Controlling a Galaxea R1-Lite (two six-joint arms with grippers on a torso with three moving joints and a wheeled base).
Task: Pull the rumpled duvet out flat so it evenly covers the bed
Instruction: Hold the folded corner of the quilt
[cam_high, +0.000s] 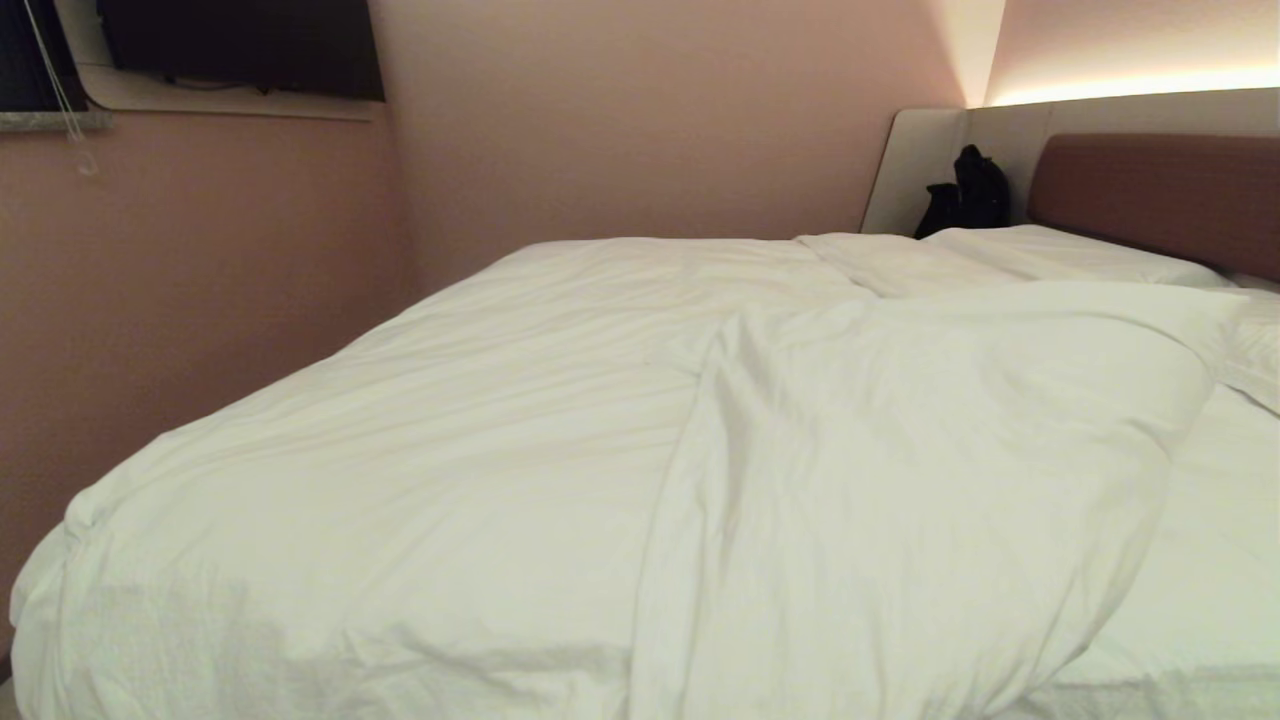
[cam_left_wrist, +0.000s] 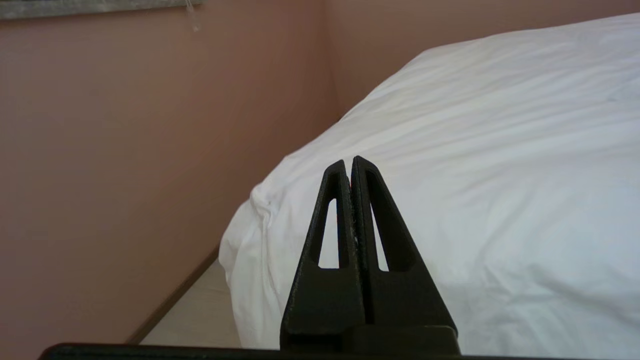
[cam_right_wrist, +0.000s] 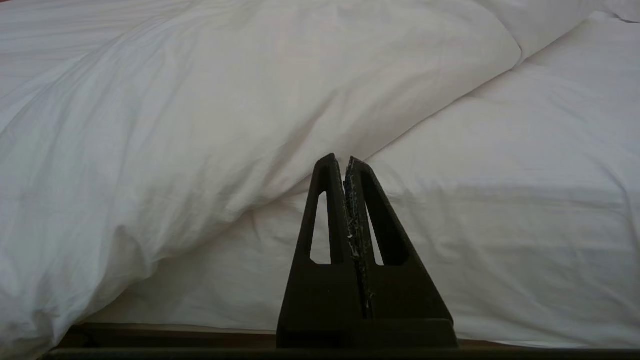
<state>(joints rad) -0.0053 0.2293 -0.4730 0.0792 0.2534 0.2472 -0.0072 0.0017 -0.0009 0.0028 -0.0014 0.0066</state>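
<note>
The duvet (cam_high: 480, 420) lies over most of the bed (cam_high: 1160, 190), but not evenly. Its right part is folded back on itself in a thick flap (cam_high: 900, 470) that runs from near the pillows (cam_high: 1060, 255) down to the near edge, and right of that flap the bare sheet (cam_high: 1215, 560) shows. On the left the duvet hangs over the corner by the wall and looks fairly smooth, with only shallow creases.

Neither arm shows in the head view. The left gripper (cam_left_wrist: 350, 161) has its fingers pressed together on nothing; it hangs in the air short of the left near corner of the duvet, touching no cloth. The right gripper (cam_right_wrist: 340, 157) is likewise closed and empty, pointing at the spot where the flap's edge meets the sheet, just above the bed's near rail (cam_right_wrist: 165, 337).

By my reading this is the approach step: nothing is gripped yet, and the flattening proper has not begun. The next move calls for one gripper to open, come down on the edge of the folded flap (the right one is much the better placed for it) and pinch a good thickness of cloth. Then it should draw the flap out to the right, across the bare sheet. A shallow pinch on so puffy a quilt would likely slip.
</note>
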